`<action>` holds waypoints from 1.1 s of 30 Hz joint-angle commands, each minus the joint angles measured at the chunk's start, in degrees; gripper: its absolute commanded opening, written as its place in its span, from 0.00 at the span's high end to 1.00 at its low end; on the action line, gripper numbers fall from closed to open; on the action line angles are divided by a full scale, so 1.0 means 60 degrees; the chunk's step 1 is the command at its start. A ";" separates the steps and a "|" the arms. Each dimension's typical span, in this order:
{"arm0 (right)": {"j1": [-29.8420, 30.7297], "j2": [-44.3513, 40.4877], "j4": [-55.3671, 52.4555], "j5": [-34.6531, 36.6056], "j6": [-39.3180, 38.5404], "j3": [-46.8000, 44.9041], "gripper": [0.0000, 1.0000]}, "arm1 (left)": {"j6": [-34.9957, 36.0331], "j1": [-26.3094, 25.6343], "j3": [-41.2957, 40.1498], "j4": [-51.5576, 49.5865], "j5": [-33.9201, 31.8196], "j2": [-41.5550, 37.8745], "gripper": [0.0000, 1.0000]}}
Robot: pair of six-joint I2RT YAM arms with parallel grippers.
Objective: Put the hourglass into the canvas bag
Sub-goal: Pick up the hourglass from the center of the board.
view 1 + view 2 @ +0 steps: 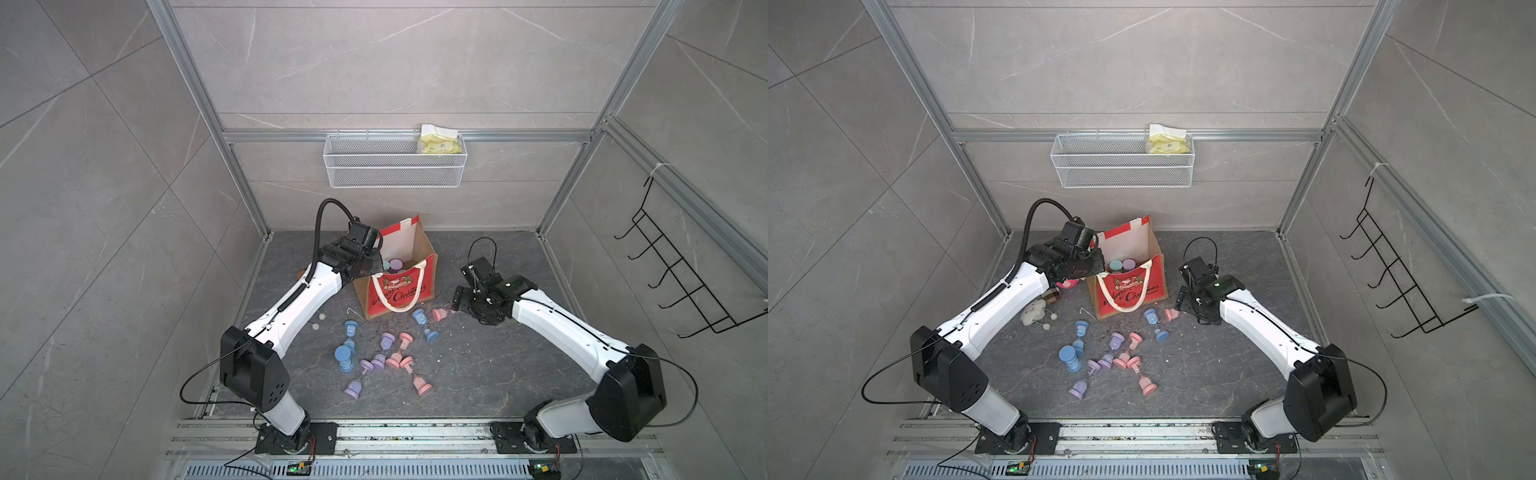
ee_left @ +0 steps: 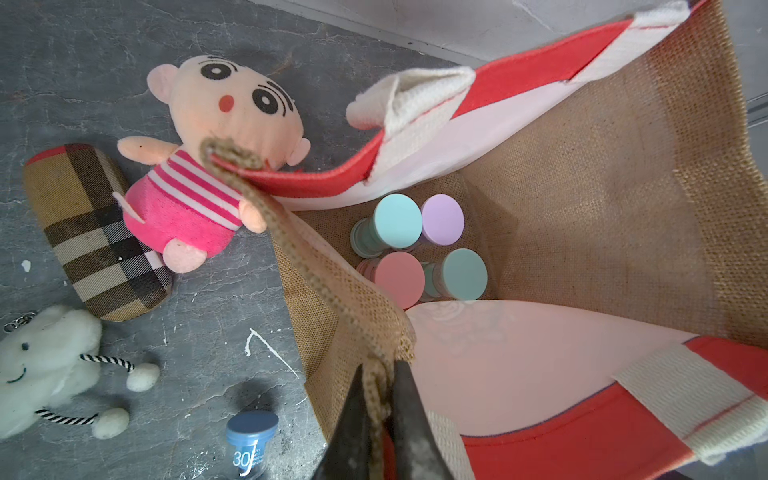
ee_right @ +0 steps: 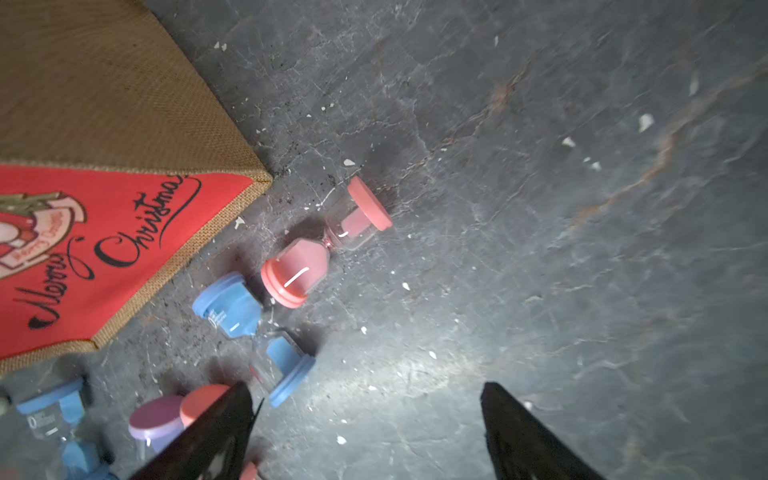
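Your right gripper [image 3: 365, 386] hovers spread near the pink hourglass [image 3: 326, 245], so descend and close on it while the left gripper [image 2: 380, 365] pinches the canvas bag [image 2: 602, 187] rim.

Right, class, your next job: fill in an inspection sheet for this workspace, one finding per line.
Surface: dark stone-look tabletop, speckled with pale crumbs.
Job's things: canvas bag upright, mouth open, four hourglasses standing inside; many loose hourglasses on the tabletop before it, mostly lying down.
Clutter: pink plush doll, plaid case, white plush cloud beside the bag.
Hands: left hand shut on the bag's burlap rim; right hand open, empty, near a fallen pink hourglass.
Cables: black hose arching over the left arm; thin loop at the right wrist.
Surroundings: white wire basket holding a yellow packet; black hook rack on a side wall.
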 commanded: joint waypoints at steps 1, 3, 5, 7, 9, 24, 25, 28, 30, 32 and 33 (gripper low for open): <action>0.0006 0.0507 0.1097 -0.0110 0.1423 -0.0326 0.10 | -0.0192 0.0053 -0.0030 0.0628 -0.0448 -0.0628 1.00; -0.0015 0.0914 0.1365 -0.0003 0.1972 -0.0281 0.09 | -0.0200 0.0059 -0.0138 0.0770 -0.0355 -0.0681 1.00; -0.0014 0.1430 0.1351 0.0090 0.2505 -0.0086 0.09 | -0.0205 0.0049 -0.0131 0.0758 -0.0241 -0.0668 1.00; -0.0011 0.1824 0.1455 0.0123 0.2886 -0.0006 0.09 | -0.0220 0.0051 -0.0132 0.0761 -0.0121 -0.0638 1.00; -0.0014 0.2157 0.1643 0.0163 0.3281 -0.0013 0.09 | -0.0201 0.0051 -0.0122 0.0781 -0.0038 -0.0612 1.00; -0.0137 0.3846 0.1655 0.0704 0.3725 0.0884 0.16 | -0.0005 0.0058 -0.0066 0.0752 0.0105 -0.0565 1.00; -0.0164 0.3893 0.1718 0.0726 0.3721 0.0881 0.17 | 0.0005 0.0056 -0.0038 0.0750 0.0150 -0.0551 1.00; -0.0247 0.4145 0.1643 0.0669 0.3623 0.1115 0.19 | 0.0055 0.0057 0.0046 0.0721 0.0333 -0.0481 1.00; -0.0240 0.4330 0.1516 0.0727 0.3563 0.1297 0.20 | 0.0113 0.0054 0.0102 0.0678 0.0433 -0.0434 1.00; -0.0250 0.4454 0.1532 0.0741 0.3536 0.1334 0.22 | 0.0140 0.0054 0.0137 0.0635 0.0533 -0.0417 1.00; -0.0244 0.4521 0.1504 0.0756 0.3518 0.1362 0.23 | 0.0144 0.0045 0.0111 0.0665 0.0629 -0.0425 1.00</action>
